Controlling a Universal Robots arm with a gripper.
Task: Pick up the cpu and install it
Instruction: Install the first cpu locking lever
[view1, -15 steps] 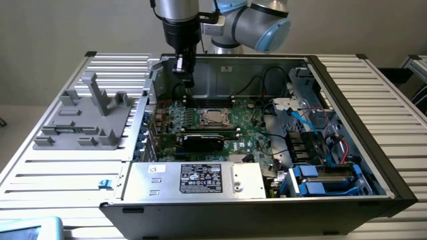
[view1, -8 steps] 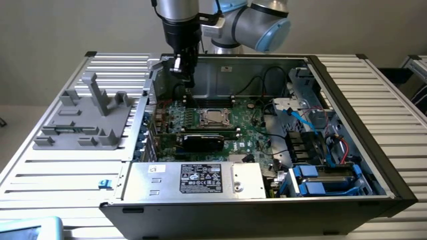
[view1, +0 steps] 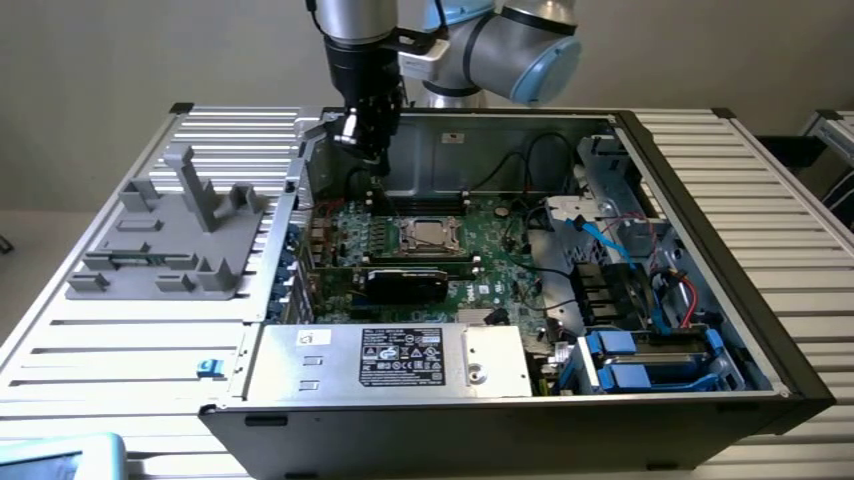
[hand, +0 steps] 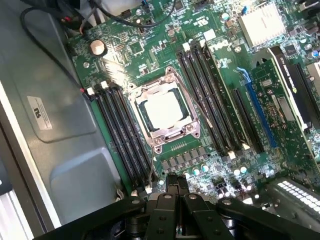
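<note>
cpu spot: the cpu (hand: 162, 110) is lying flat in the socket on the motherboard (hand: 220, 55), silver top up, with the metal socket frame (hand: 172, 134) all around it. In the exterior view it's the same story (view1: 430, 234): mid-board, just behind the black card (view1: 407, 282).

end effector: the end effector (hand: 176, 186) has its fingers pressed together with nothing pinched between them. In the exterior view it (view1: 374, 160) hangs above the board near the back wall of the PC case (view1: 454, 140), a bit to the exterior view's left of the socket and clear of the chip.

done so far: I'd say the pick and the drop-in are done. The chip's in its seat and the end effector is empty.

what's left: honestly can't tell if the frame is latched down, since the lever is too hard to make out. If it isn't clamped, that'd be the only bit outstanding.

side note: the grey fixture (view1: 174, 230) sits on the worktop (view1: 774, 200) outside the case, well apart from all this.
</note>
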